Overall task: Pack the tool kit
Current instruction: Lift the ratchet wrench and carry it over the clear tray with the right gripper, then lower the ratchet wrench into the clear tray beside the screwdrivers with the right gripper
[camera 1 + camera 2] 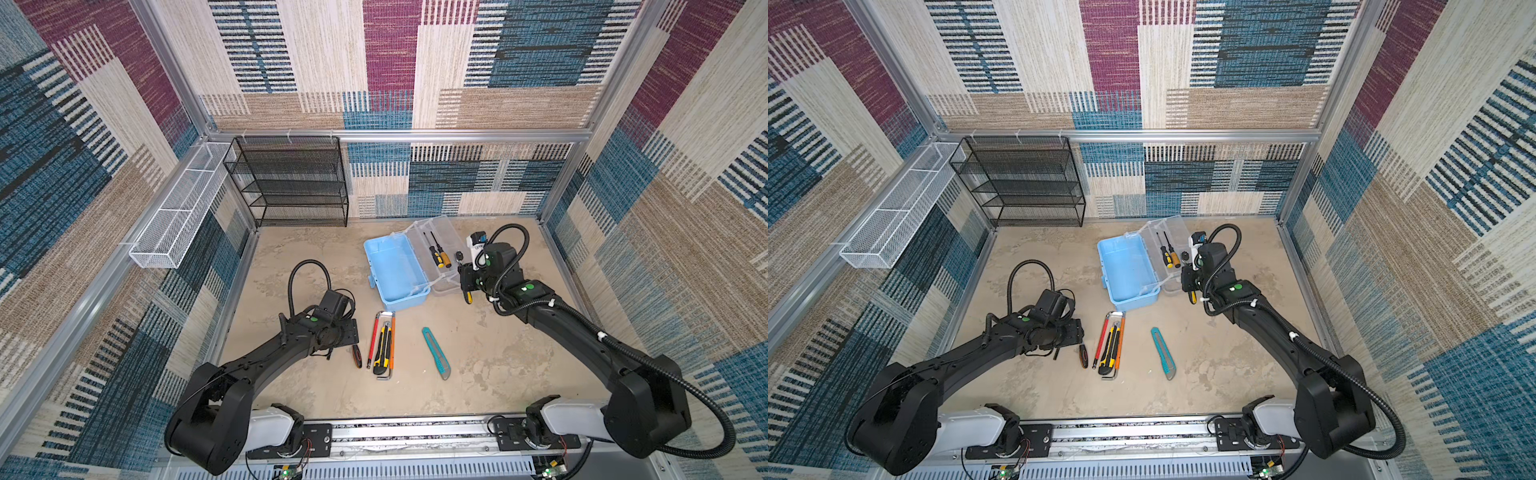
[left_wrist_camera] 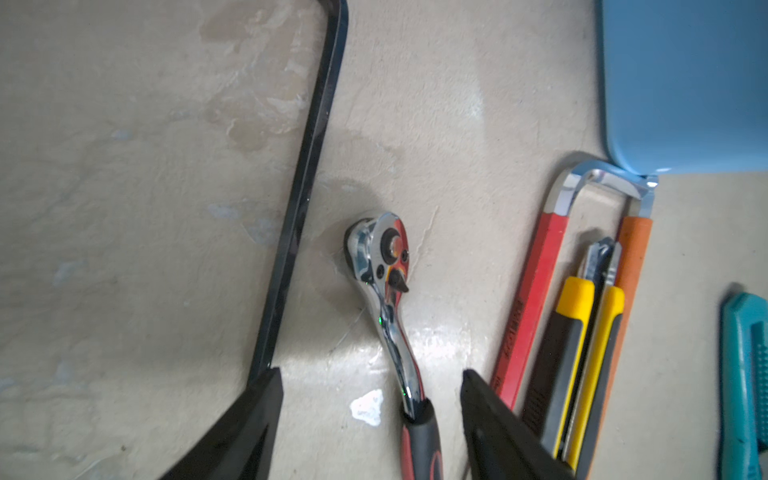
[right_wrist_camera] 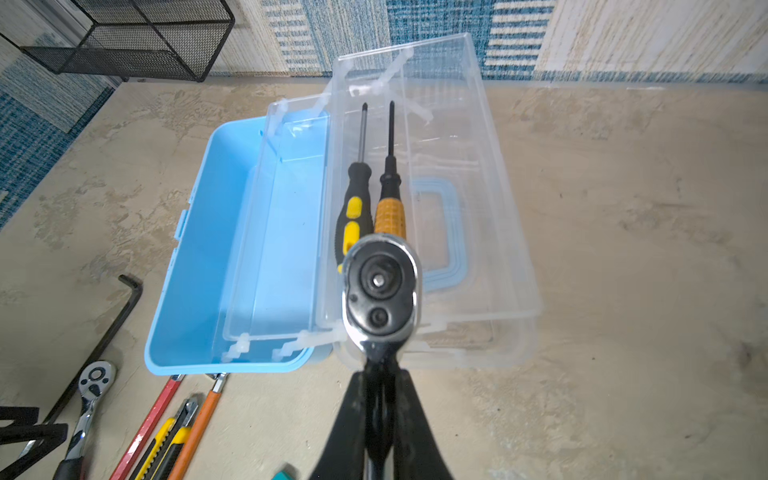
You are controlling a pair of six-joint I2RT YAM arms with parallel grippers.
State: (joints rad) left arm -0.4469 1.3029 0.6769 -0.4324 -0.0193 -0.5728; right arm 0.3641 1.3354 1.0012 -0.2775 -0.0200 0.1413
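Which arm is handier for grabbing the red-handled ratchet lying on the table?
Left. The left claw hangs open astride the red-handled ratchet. The right claw is busy, shut on a second ratchet by the clear lid.

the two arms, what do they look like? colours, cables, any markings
Both the left arm and right arm are matte black with pale grey base shells. A round green dot marks each wrist, and a black ribbed hose loops off each wrist camera. The fingers are black, tapered wedges.
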